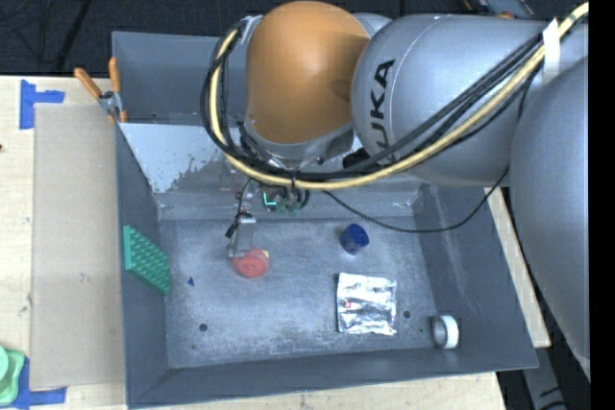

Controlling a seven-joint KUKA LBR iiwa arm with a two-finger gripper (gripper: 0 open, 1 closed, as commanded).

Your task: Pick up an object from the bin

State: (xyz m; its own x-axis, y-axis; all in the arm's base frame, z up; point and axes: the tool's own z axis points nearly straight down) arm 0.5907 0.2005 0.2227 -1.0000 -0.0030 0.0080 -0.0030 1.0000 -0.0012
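On the bin (211, 317) floor, left of middle: gripper (240, 243), low over a red round disc (253, 265), its tip at the disc's far left edge; whether released or clenched cannot be told. Near the middle, right of the disc: small blue cap (355, 238). Toward the front edge: silver foil packet (366, 304). Front right corner: white ring (444, 331). Against the left wall: green mesh piece (146, 259), tilted.
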